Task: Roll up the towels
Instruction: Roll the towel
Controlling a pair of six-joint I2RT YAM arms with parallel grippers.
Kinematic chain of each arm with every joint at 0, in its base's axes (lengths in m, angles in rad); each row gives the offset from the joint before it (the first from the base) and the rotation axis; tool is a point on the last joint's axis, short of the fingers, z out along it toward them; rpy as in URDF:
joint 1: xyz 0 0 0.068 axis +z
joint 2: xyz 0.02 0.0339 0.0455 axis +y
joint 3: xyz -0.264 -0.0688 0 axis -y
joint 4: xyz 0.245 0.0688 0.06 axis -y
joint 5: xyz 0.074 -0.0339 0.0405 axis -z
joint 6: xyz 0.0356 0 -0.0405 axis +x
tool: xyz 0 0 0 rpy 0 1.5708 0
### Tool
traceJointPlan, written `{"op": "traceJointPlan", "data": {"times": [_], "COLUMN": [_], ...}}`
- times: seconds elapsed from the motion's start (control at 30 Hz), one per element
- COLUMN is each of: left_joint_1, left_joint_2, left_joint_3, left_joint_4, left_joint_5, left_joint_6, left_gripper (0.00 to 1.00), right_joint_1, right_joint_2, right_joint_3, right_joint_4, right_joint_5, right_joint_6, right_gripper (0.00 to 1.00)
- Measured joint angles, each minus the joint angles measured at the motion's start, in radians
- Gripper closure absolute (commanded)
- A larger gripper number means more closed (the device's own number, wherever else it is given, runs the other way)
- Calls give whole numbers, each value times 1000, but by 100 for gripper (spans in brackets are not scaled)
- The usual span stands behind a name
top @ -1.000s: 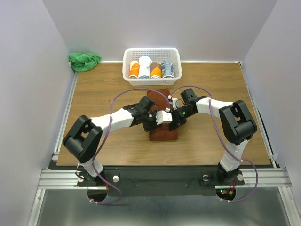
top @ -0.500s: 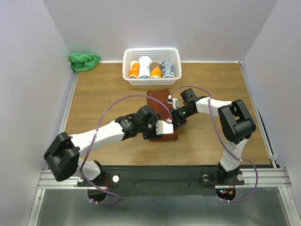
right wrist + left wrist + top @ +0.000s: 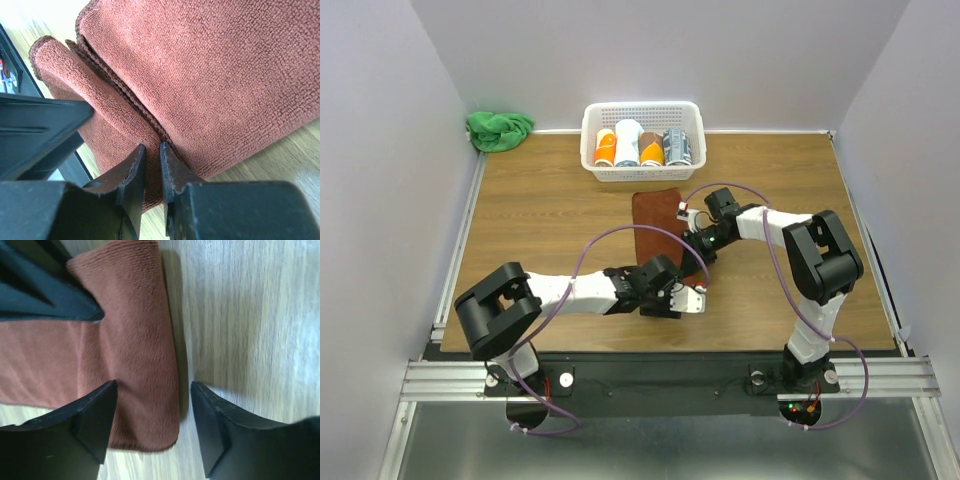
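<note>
1. A green towel (image 3: 500,128) lies crumpled at the far left corner, well apart from both arms.
2. The left arm reaches low across the near part of the wooden table (image 3: 540,210), and its left hand (image 3: 152,392) sits at the near end of the brown towel (image 3: 655,215). In the left wrist view the hand is open. One of its fingers (image 3: 92,432) is over the cloth and the other is over bare wood just past the towel's edge, so the folded end lies in the gap between them.
3. A white basket (image 3: 620,172) stands at the far edge of the table, just beyond the brown towel. Four rolled towels (image 3: 628,142) lie in it, side by side.
4. The brown towel lies lengthwise in the middle of the table, running from near the basket towards the arms. Its far part is flat. In the right wrist view the near part is doubled over, with a thick rounded fold beside a stitched hem.
5. The right hand (image 3: 150,152) comes in from the right side of the towel, next to the left hand. Its two fingers are pressed almost together, and the hemmed edge of the brown towel is pinched in the narrow slit between them.
</note>
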Motion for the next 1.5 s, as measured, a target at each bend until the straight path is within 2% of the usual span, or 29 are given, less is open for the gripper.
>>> {"op": "traceJointPlan", "data": {"times": [0.03, 0.13, 0.17, 0.3, 0.33, 0.37, 0.47, 0.5, 0.57, 0.6, 0.63, 0.7, 0.73, 0.93, 1.03, 1.23, 1.33, 1.5], "left_joint_1": [0, 0, 0, 16, 26, 46, 103, 120, 151, 161, 170, 179, 181, 220, 248, 282, 296, 339], "left_joint_2": [10, 36, 42, 72, 78, 84, 103, 109, 116, 116, 116, 117, 117, 189, 248, 392, 467, 584], "left_joint_3": [0, 1, 1, 11, 26, 54, 114, 133, 160, 166, 173, 183, 187, 275, 343, 490, 568, 681], "left_joint_4": [5, 45, 52, 71, 55, 16, -62, -91, -140, -158, -182, -232, -249, -384, -452, -575, -647, -784], "left_joint_5": [1, -2, -3, 11, 24, 71, 166, 202, 270, 297, 323, 372, 389, 547, 625, 760, 829, 939], "left_joint_6": [-1, -10, -11, -14, -16, -20, -33, -35, -36, -36, -36, -36, -36, -45, -62, -143, -161, -162], "left_gripper": [33, 44, 54, 80, 80, 86, 94, 95, 97, 97, 98, 98, 98, 99, 99, 100, 100, 100], "right_joint_1": [0, -1, -2, -5, -5, -5, -5, -5, -6, -6, -12, -36, -67, -238, -282, -267, -237, -109], "right_joint_2": [0, 2, 3, 6, 6, 6, 0, -8, -33, -48, -71, -106, -137, -333, -452, -676, -710, -714], "right_joint_3": [0, 0, 0, 1, 1, 1, 1, 1, 1, 1, 1, 3, 5, 17, 17, 18, 17, -49], "right_joint_4": [0, 1, 1, 1, 1, 1, -2, -5, -12, -15, -21, -29, -34, -79, -135, -334, -406, -431], "right_joint_5": [-1, -3, -5, -13, -13, -14, -23, -31, -30, -24, -10, 5, 13, 31, 45, -14, -19, 27], "right_joint_6": [0, 0, 0, 0, 0, 0, 5, 9, 14, 17, 22, 24, 23, -11, -73, -262, -323, -386], "right_gripper": [77, 77, 77, 75, 74, 69, 54, 43, 33, 19, 12, 2, 0, 0, 0, 2, 7, 12]}}
